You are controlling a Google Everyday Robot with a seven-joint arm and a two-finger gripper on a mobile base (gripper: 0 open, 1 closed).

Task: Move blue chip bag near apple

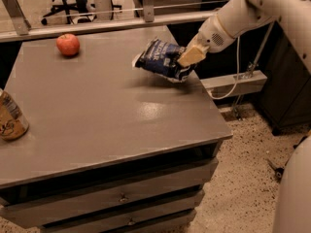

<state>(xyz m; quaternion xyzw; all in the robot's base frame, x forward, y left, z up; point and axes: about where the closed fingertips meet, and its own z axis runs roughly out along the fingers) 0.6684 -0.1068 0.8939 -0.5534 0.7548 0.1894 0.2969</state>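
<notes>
The blue chip bag (163, 58) is dark navy foil with white lettering. It hangs tilted in the air above the right part of the grey table (102, 110). My gripper (191, 57) is shut on the bag's right end, its tan fingers (193, 55) clamped on the foil. The white arm reaches in from the upper right. The apple (68, 44) is small, round and red. It sits on the table's far left part, well to the left of the bag.
A tan drink can (9, 118) stands at the table's left edge. The table has drawers (121, 198) below its front edge. A metal rail (97, 21) runs behind the table. A white shelf with a cable (235, 81) sits to the right. An office chair stands in the background.
</notes>
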